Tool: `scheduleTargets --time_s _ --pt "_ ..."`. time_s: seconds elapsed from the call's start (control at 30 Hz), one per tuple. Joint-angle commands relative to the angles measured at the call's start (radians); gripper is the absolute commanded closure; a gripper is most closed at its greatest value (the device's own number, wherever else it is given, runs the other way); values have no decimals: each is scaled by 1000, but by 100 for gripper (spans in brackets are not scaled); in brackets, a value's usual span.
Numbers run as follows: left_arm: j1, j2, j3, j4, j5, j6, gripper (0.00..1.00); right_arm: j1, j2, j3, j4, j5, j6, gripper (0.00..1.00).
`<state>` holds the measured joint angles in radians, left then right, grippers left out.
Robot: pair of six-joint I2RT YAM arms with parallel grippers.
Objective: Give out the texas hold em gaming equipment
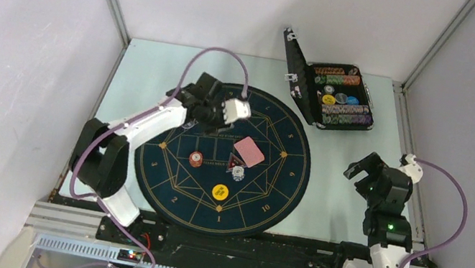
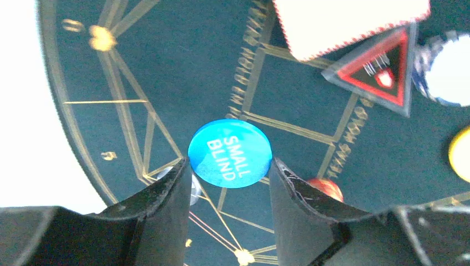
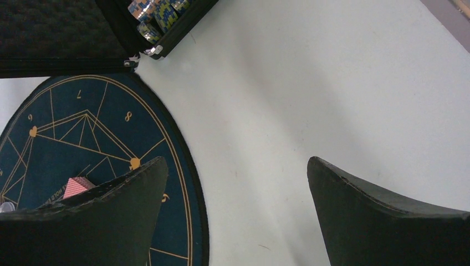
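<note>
Left gripper (image 2: 230,167): narrowed onto the blue disc (image 2: 229,153) marked "SMALL BLIND", which is pinched by its edges between both fingertips (image 2: 178,183), face toward the wrist camera. It cannot be told whether the disc is clear of the surface below. The left arm reaches over the upper-left part of the round dark-blue mat (image 1: 284,185). Right gripper (image 3: 237,166): spread wide, nothing between the fingers, held over bare table (image 3: 332,83) just beside the mat's right edge. On the mat near centre lies the stack of pink-backed cards (image 1: 249,152), with the triangular marker (image 1: 233,162) touching its lower-left corner. The white disc (image 1: 237,173) with a blue rim is just below the marker. The orange-red disc (image 1: 195,159) lies to the left of that group and apart from it. The yellow disc (image 1: 220,192) lies nearer the arm bases. The black case (image 1: 300,68) stands open at the mat's far right edge, with rows of chips inside.
</note>
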<state>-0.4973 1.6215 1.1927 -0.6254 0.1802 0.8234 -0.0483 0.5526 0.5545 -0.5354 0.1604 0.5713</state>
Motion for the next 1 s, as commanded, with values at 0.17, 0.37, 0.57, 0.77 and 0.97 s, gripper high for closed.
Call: scheduleTargets --time_s 0.17,0.37,0.57,0.77,0.97 --pt "42 196 450 261 55 -760 91 -2 -49 4 18 -59 19 0" --pt "0 509 879 90 -96 -1101 96 -3 -50 -29 9 -102 4 0" --pt "-116 546 900 66 -316 -1244 92 -10 13 -43 -20 -99 -23 0" --pt "-132 579 855 37 -311 -1411 92 -23 104 -52 3 -241 -43 0" --pt "-147 630 858 -10 -314 -1431 88 -36 165 -71 27 -328 -41 0"
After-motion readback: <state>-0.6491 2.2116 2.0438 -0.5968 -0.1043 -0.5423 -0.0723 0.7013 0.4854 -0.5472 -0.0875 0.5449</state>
